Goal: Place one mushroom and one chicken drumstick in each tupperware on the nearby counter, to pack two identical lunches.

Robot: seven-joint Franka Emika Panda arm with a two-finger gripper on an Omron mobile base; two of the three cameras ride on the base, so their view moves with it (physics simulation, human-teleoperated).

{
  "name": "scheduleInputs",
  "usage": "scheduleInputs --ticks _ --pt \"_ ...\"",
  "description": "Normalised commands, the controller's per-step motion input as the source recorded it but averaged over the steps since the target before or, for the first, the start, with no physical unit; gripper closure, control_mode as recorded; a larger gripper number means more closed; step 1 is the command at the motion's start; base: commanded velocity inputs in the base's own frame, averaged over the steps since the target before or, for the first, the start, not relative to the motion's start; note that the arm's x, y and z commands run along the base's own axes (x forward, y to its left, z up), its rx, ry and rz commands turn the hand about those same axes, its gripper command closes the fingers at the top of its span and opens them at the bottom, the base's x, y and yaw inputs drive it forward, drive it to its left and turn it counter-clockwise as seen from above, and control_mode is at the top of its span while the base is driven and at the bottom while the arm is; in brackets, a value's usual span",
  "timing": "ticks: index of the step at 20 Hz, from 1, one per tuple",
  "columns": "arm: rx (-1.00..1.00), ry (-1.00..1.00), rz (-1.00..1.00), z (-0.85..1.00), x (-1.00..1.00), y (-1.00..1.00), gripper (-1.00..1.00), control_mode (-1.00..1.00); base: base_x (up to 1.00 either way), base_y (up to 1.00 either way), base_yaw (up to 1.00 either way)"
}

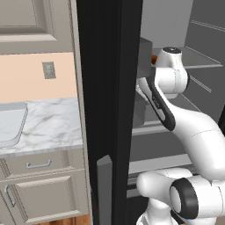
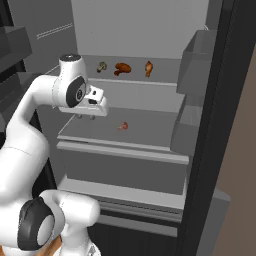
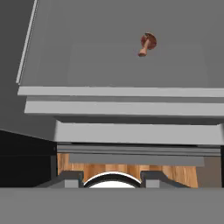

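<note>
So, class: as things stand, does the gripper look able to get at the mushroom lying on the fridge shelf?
Probably yes. The gripper hangs over the left part of the shelf, holding nothing, and the mushroom lies alone on bare shelf to its right. Nothing stands between them, and the fridge is open.

Base views flank arm; hand view faces mushroom.

Kitchen: marble counter, cabinets, apparently an open fridge.
</note>
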Motion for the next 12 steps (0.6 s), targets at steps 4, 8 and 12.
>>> scheduleInputs --ticks 4,8,12 --pt "0.00 -0.09 0.00 0.05 -0.06 0.00 -1.00 -1.00 0.00 0.00 0.00" --pt "-0.01 -0.33 0.00 0.44 -0.01 0.02 -1.00 -1.00 0.00 0.00 0.00" --pt "0.00 -0.33 0.00 0.43 0.00 0.01 -1.00 -1.00 0.00 0.00 0.00"
